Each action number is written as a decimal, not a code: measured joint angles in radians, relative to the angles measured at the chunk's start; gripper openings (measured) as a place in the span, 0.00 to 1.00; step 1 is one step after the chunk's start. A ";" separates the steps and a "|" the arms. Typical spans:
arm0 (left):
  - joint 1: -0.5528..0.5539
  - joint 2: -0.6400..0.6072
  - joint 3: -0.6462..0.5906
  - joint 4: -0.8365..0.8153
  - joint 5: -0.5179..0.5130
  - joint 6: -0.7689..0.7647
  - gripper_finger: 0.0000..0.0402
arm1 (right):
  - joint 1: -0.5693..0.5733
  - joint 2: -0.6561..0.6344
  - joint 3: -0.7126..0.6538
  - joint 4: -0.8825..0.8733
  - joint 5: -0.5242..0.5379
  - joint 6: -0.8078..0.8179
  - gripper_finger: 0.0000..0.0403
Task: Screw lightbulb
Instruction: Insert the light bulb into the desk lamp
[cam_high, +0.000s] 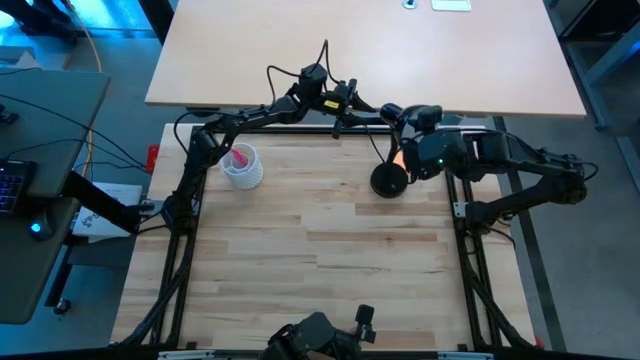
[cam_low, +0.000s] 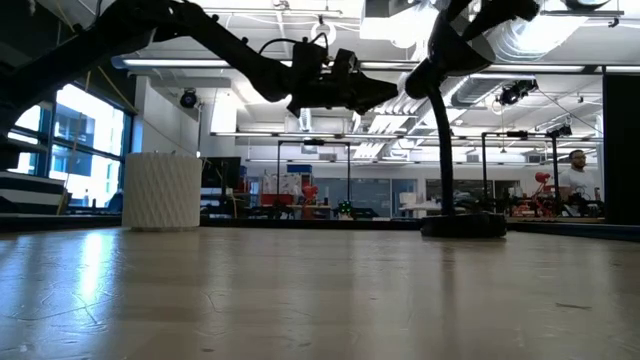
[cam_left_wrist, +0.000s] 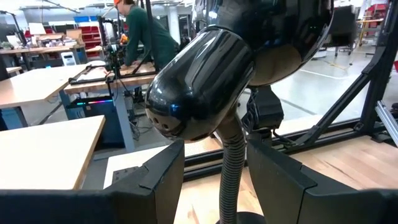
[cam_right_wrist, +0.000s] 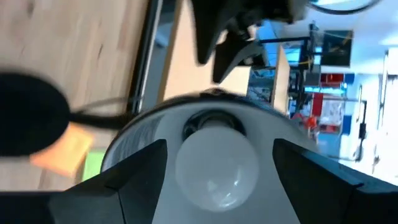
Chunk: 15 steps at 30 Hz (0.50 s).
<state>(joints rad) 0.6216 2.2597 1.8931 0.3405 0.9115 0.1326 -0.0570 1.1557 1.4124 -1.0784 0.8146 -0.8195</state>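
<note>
Small white frosted lightbulb (cam_right_wrist: 216, 163) sits base-first in the socket of the black gooseneck desk lamp (cam_high: 389, 180), inside the lamp's glossy black shade (cam_left_wrist: 202, 84). The lamp's round base stands on the light wood table (cam_high: 330, 270) near the far edge, toward the right corner.

Right gripper (cam_right_wrist: 217, 171) is right at the shade mouth, fingers spread wide, one dark finger on each side of the bulb's dome. Contact with the glass not clear, looks like gaps on both sides. The bulb lies dead ahead of this gripper, its long axis running straight away from it into the socket, so a wrist roll would turn it about that axis.

Left gripper (cam_left_wrist: 214, 180) comes in from the far-left side, fingers half apart astride the lamp's ribbed gooseneck just under the shade; cannot tell if they touch it. Judged role: bracing the lamp.

Right arm is clearly the nearer one to the bulb. Bulb seating depth not visible. White ribbed cup (cam_high: 242, 166) with pink items stands near the far-left corner, well apart.
</note>
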 joint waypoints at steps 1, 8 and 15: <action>0.000 0.000 0.000 0.000 0.000 0.000 0.42 | 0.000 0.000 0.000 -0.025 0.003 -0.015 0.72; 0.000 0.000 0.000 0.000 0.000 0.000 0.42 | 0.000 0.000 0.000 -0.142 0.042 0.026 0.72; -0.001 0.000 0.000 0.000 0.006 0.002 0.42 | -0.034 -0.030 0.000 -0.097 0.039 0.051 0.72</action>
<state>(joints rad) 0.6209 2.2597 1.8931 0.3408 0.9174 0.1347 -0.0915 1.1255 1.4124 -1.1752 0.8535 -0.7690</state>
